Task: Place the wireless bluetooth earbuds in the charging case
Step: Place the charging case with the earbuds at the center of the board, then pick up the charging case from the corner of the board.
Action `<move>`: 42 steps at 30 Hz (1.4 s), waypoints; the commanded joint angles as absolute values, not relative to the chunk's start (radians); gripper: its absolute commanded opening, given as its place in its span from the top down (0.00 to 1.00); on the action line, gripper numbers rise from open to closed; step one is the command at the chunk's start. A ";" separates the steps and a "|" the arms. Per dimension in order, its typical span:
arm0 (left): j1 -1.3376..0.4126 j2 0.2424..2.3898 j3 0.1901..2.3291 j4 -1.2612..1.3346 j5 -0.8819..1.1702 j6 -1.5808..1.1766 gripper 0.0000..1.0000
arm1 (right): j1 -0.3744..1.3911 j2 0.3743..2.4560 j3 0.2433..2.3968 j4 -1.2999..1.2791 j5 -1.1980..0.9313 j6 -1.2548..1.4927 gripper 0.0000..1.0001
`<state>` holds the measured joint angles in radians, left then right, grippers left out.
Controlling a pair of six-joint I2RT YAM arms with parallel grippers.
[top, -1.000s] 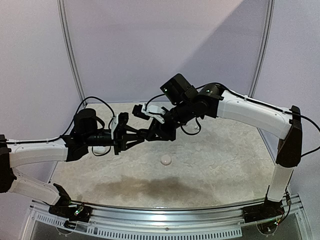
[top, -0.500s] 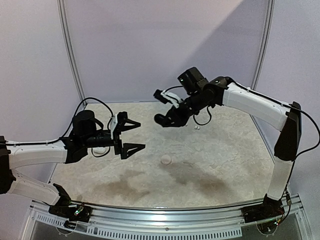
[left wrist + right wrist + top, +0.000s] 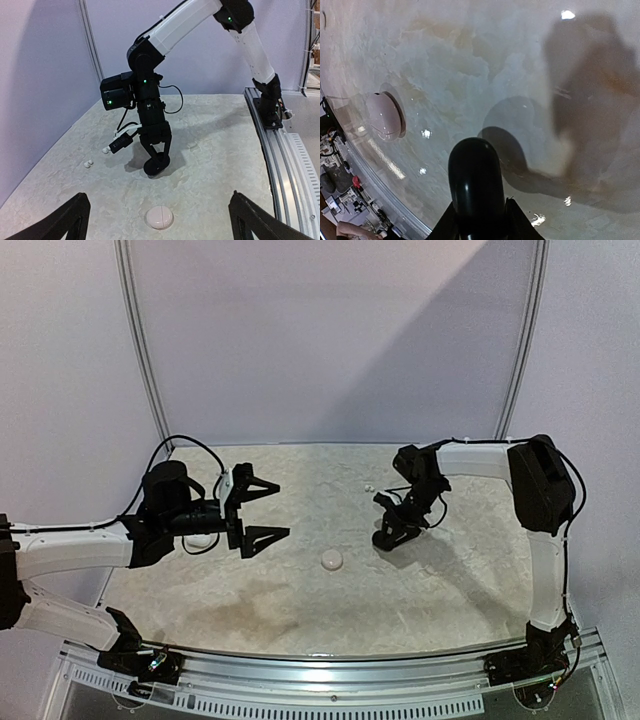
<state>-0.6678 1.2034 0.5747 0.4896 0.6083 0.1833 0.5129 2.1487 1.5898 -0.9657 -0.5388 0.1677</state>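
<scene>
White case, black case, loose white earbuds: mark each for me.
white case [image 3: 159, 218], left wrist view, middle of its top.
black case [image 3: 472, 170], right wrist view, its rounded end.
white earbuds [image 3: 90, 163], left wrist view, one bud of nearer pair.

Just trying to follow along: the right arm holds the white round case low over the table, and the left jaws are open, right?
Not quite: the right arm's jaws hold a black rounded case, while the white round case lies free on the table, as the left wrist view shows. The left jaws are open.
</scene>
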 commanded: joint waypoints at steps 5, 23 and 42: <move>-0.680 1.189 0.566 0.445 0.576 0.184 0.01 | 0.509 2.161 1.649 -1.048 -0.358 0.193 0.28; -0.413 1.584 1.105 -1.277 -0.172 1.690 0.01 | 0.548 1.946 1.802 -0.953 -0.021 0.139 0.01; -0.170 2.014 1.469 -1.209 -0.092 1.590 0.12 | 0.591 1.974 1.833 -0.987 0.043 0.118 0.01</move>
